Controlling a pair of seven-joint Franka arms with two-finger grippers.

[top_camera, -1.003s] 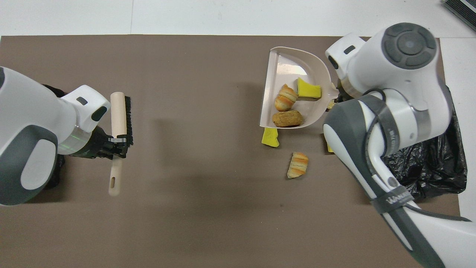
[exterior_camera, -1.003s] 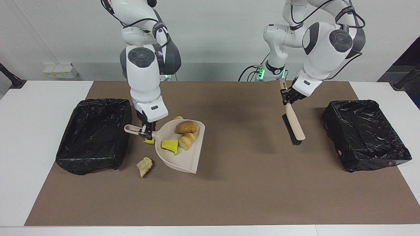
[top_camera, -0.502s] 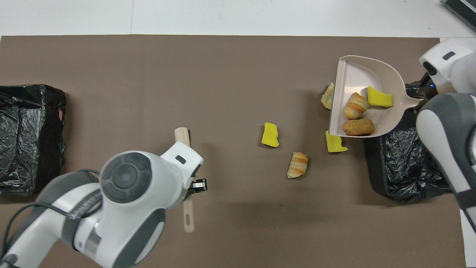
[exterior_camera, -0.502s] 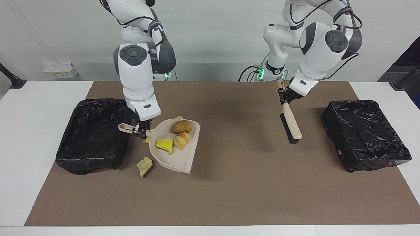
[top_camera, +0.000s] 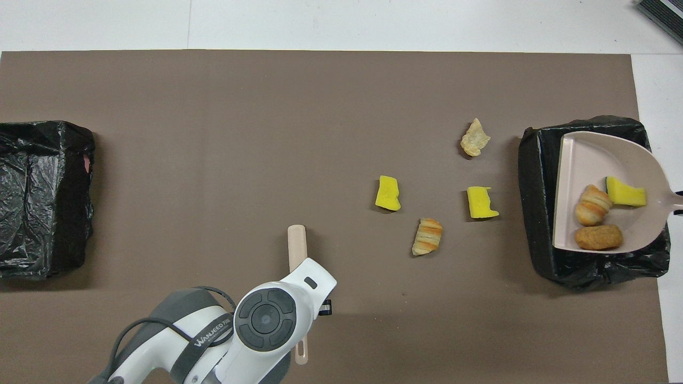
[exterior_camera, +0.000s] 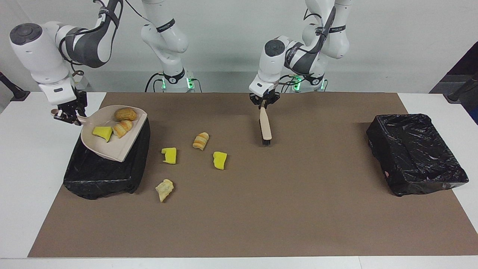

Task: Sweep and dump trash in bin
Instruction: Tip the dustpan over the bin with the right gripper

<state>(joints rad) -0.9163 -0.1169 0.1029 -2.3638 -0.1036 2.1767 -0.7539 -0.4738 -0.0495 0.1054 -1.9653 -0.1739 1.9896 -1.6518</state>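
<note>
Three scraps (exterior_camera: 113,129) ride the dustpan (exterior_camera: 112,147) pinched by the right tool (exterior_camera: 69,114) over the bin (exterior_camera: 101,175), while the left tool (exterior_camera: 264,102) pinches the brush (exterior_camera: 265,129).

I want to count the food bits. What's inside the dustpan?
Three bits lie in the dustpan: a yellow wedge, a striped roll and a brown lump. The pan hides the bin's inside beneath it.

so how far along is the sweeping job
Done: three scraps lie in the dustpan. In hand: the right gripper holds it over the bin, not yet tipped; the left gripper holds the brush. Left: four scraps on the mat.
</note>
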